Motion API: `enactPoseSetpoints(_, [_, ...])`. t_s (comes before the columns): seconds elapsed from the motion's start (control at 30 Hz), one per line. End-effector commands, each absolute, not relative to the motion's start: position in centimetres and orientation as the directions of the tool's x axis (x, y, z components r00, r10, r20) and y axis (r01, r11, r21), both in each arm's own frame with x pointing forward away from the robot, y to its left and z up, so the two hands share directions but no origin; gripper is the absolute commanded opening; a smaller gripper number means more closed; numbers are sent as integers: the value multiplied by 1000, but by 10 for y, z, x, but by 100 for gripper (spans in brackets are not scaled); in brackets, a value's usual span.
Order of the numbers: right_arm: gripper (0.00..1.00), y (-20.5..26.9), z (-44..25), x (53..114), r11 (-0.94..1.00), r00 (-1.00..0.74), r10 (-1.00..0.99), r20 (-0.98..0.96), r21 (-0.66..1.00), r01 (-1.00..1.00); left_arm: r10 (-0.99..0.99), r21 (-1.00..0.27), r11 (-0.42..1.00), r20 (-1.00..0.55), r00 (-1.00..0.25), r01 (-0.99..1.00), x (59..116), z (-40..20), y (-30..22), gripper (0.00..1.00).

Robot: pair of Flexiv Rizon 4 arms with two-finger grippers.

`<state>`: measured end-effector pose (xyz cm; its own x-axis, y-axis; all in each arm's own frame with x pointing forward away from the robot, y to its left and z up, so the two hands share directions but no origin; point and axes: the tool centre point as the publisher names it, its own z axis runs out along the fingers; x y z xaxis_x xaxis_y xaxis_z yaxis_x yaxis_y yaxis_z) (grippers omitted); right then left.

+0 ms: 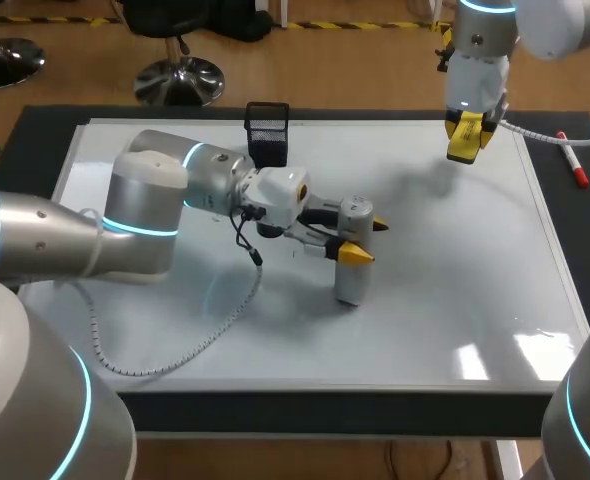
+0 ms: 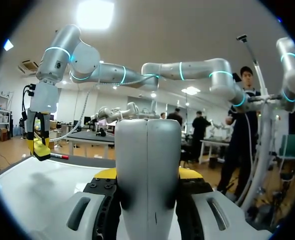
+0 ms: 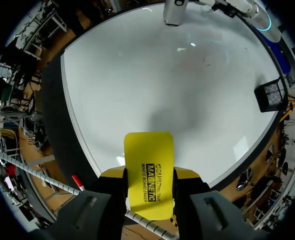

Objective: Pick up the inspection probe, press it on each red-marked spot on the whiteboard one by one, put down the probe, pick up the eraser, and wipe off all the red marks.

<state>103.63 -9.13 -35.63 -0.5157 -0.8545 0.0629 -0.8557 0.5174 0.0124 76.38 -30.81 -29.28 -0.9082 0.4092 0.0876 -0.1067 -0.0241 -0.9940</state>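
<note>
Nearby: basket [image 1: 267, 132] beyond probe [image 1: 350, 283]; marker [image 1: 572, 160] R of whiteboard [image 1: 425, 310]

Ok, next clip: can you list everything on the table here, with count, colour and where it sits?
whiteboard: one, white, flat on the dark table; no red marks that I can make out.
inspection probe: one, grey, upright on the whiteboard near its middle.
eraser: one, yellow, held above the whiteboard's far right part.
mesh holder: one, black, at the whiteboard's far edge.
marker: one, white with red ends, on the table right of the whiteboard.
left gripper: one, yellow-tipped, shut on the inspection probe.
right gripper: one, yellow-tipped, shut on the eraser.
</note>
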Motion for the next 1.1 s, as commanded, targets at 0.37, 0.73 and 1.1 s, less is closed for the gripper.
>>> enactPoseSetpoints(0.37, [0,-92,-355,1036,516,-514,-855,66,11,-857,390,-998,-20,49,-920,-62,776,-274,-303,0])
enactPoseSetpoints(0.73, [0,-92,-355,1036,516,-514,-855,66,11,-857,302,-1000,11,-21,-953,26,815,-253,-276,0])
enactPoseSetpoints(1.1, [0,-92,-355,1036,516,-514,-855,66,11,-857,177,-995,49,-77,-981,87,857,-233,-238,0])
